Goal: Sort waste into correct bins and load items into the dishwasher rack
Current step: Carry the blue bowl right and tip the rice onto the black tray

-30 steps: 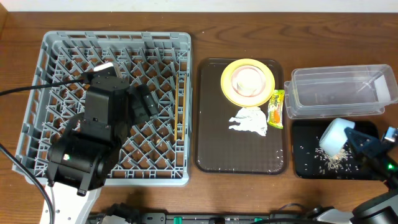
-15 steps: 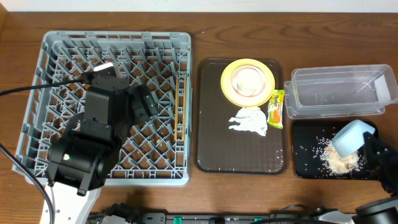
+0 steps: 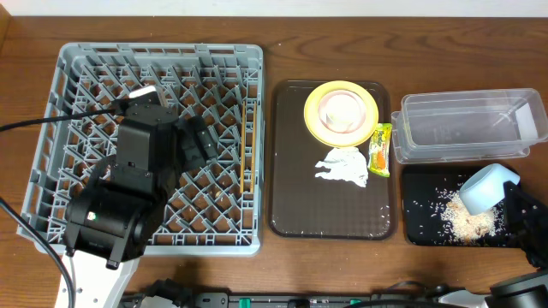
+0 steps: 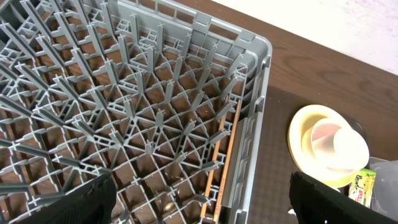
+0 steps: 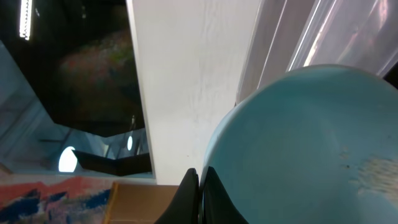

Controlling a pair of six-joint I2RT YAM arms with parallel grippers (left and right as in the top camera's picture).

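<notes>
The right fingers were pinched on the rim of the blue bowl, which was held tipped over the right end of the black bin, with rice heaped below. Clinging grains could be scattered past the bin onto the desk if the bowl were swung off tilted. The right arm was extended in from the bin's right. The left fingers, spread wide, were poised over the rack, far left of the bin.

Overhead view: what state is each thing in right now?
light blue bowl: tipped over the black bin, rim pinched by the right gripper.
rice scraps: piled in the black bin.
clear bin: upright, looks empty.
yellow plate: flat on the tray.
napkin: crumpled, on the tray.
wrapper: flat at the tray's right edge.
chopsticks: lying in the rack.
left gripper: open above the rack.
</notes>
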